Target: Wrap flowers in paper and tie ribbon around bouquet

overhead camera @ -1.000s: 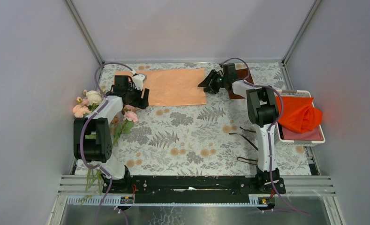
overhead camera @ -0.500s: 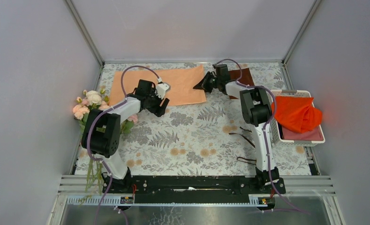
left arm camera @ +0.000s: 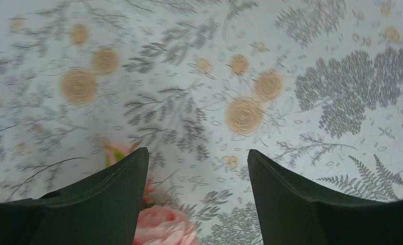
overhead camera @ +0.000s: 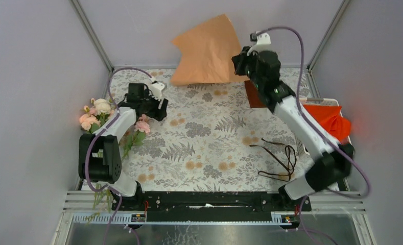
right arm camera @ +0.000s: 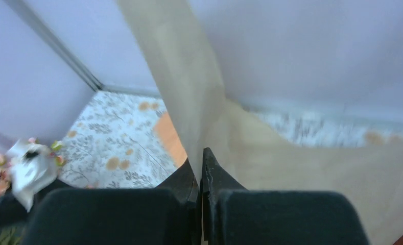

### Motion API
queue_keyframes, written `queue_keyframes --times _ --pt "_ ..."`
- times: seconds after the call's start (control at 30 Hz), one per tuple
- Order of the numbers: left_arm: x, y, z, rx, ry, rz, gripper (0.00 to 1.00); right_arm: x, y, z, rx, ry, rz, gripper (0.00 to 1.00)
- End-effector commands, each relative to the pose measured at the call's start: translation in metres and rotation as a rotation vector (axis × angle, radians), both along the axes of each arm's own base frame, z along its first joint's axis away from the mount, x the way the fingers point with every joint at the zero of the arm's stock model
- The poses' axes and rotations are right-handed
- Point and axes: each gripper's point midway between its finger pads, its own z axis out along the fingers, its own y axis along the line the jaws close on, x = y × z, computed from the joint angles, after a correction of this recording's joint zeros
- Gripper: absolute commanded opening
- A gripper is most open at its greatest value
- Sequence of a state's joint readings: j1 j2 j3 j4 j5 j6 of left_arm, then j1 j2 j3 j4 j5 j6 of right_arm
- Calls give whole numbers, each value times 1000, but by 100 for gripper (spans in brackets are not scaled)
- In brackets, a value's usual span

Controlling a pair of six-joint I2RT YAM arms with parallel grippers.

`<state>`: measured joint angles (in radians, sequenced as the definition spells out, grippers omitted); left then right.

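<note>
Plain pale lilac walls (overhead camera: 36, 76) enclose a table (overhead camera: 209, 148) covered in grey fern-and-flower print; aluminium rails (overhead camera: 350, 200) edge its near side.

The right hand (overhead camera: 239, 62) holds the paper (overhead camera: 207, 51) aloft over the table (overhead camera: 204, 148).

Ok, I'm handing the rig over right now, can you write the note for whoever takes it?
Right hand: shut on the paper, which hangs in the air at the far side.
Left hand: open, empty, low beside the flowers at the left edge.
Ribbon: loose on the table, near right.
Done: nothing wrapped or tied.
To do: lay paper down, set flowers on it, wrap, tie.
</note>
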<state>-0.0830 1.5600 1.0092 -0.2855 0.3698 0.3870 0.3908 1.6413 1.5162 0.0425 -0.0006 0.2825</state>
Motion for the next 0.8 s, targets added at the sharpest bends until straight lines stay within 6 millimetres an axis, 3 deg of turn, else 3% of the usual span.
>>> queue_keyframes --times 0.0,0.07,0.2,0.27,0.33,0.43,0.57,0.77 --pt "20 18 66 -167 -101 68 79 -84 15 11 -414 -273 19 0" --pt "25 26 86 -226 -125 102 81 -128 46 -13 -497 -347 143 0" --pt "26 43 112 -351 -130 186 87 -199 98 -94 -740 -411 315 0" --pt "27 58 113 -362 -127 251 88 -229 120 -128 -880 -429 369 0" --pt "27 71 107 -357 -116 313 89 -251 139 -176 -1058 -403 429 0" --pt "25 87 95 -356 -84 385 90 -277 157 -222 -1266 -406 475 0" --pt "18 96 87 -352 -57 415 90 -303 174 -256 -1397 -468 581 0" --pt "3 81 95 -400 -51 348 94 -346 191 -274 -1384 -464 879 7"
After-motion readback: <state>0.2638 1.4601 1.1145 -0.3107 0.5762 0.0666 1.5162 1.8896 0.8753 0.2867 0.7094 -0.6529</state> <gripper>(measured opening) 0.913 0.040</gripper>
